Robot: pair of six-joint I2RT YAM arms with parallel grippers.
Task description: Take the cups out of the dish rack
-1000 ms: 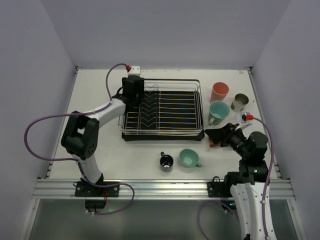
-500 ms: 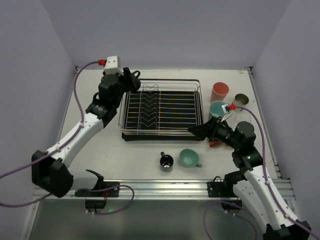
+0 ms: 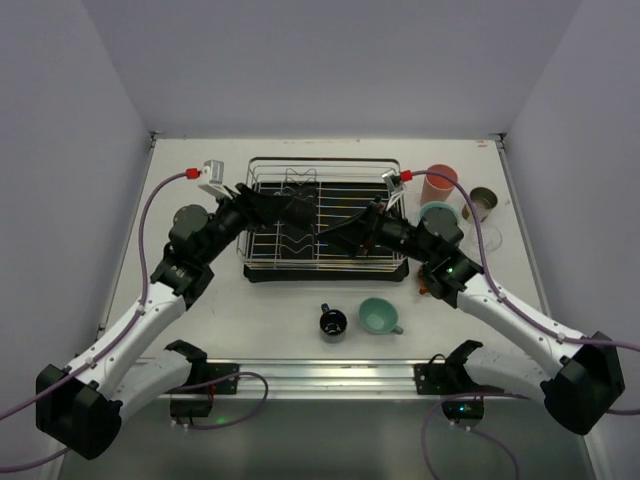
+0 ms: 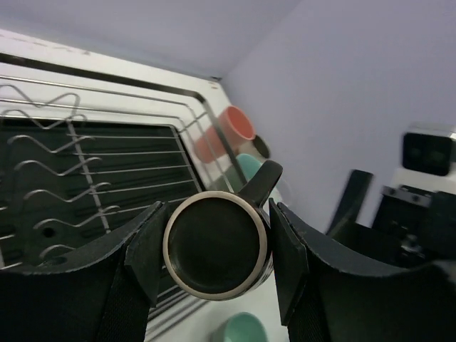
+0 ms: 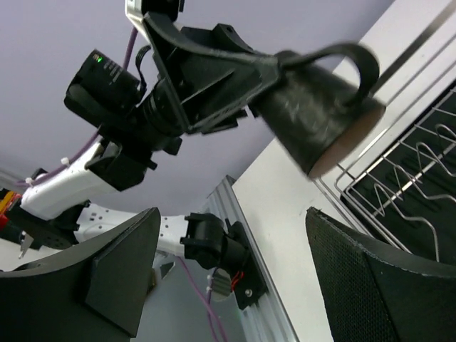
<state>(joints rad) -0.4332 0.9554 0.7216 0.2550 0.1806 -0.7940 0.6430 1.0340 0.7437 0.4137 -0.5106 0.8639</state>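
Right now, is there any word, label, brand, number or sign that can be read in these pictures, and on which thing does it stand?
No text can be read in any view.
Black mug: plain, no print.
Pink cup, green cup, rack: no label shows.
White box on the left wrist: any marking is too small to read.

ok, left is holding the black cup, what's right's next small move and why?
Probably ease the right gripper forward around the black cup. Its jaws stand open facing the cup, which the left gripper holds over the dish rack, apparently offered for a handover.
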